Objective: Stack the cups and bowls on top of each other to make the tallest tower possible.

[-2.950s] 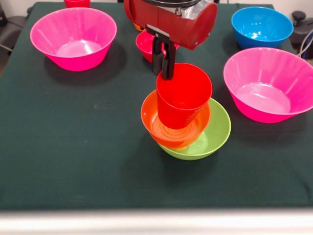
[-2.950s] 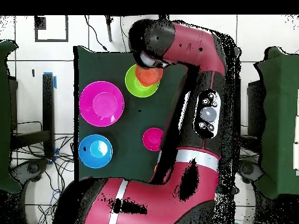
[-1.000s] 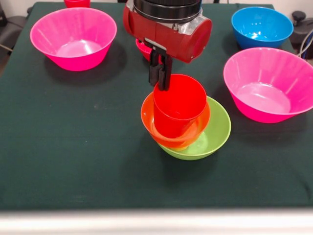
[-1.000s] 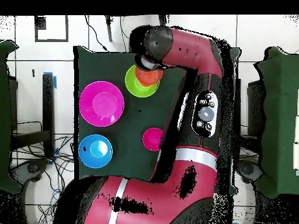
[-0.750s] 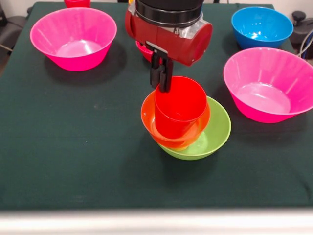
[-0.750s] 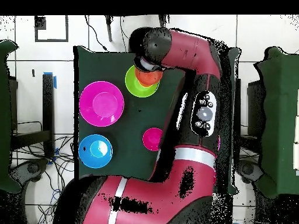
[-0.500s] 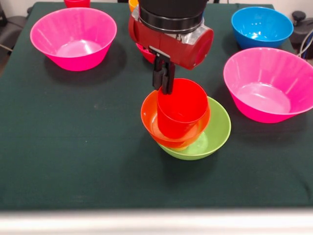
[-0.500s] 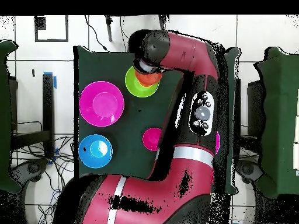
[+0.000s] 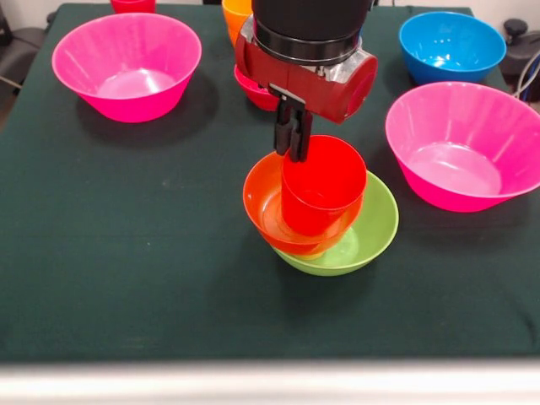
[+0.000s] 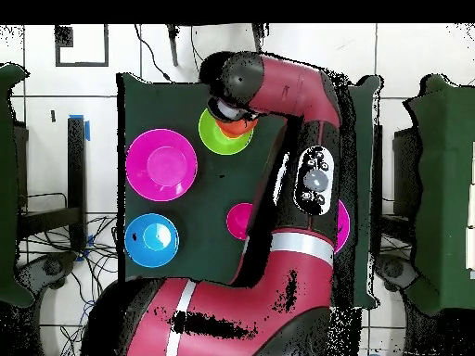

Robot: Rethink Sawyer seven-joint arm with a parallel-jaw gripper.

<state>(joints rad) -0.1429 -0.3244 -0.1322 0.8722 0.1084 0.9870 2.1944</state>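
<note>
Red cup (image 9: pixel 322 186) sits inside the orange bowl (image 9: pixel 268 207), which rests tilted in the lime bowl (image 9: pixel 371 232) near the middle of my table (image 9: pixel 126 270); together they make the tower. I see my gripper (image 9: pixel 294 142) at the cup's far rim, its dark fingers pressed close together over the rim edge, so I read it as clamped on the red cup. The cup stands nearly upright, its base down in the orange bowl. Something yellow just shows under the orange bowl's base, though I cannot tell what it is. Two pink bowls lie well apart from the tower: one (image 9: pixel 126 63) at the front view's upper left, the other (image 9: pixel 462 143) at its right. A blue bowl (image 9: pixel 451 44) sits beyond the right pink one. Just behind the arm (image 9: pixel 308 51) I see a crimson bowl (image 9: pixel 253 89), partly hidden, and an orange cup (image 9: pixel 236 15) at the top edge. From overhead, the arm covers the top of the tower, leaving most of the lime bowl (image 10: pixel 219 134) and a strip of the orange bowl clear.
</note>
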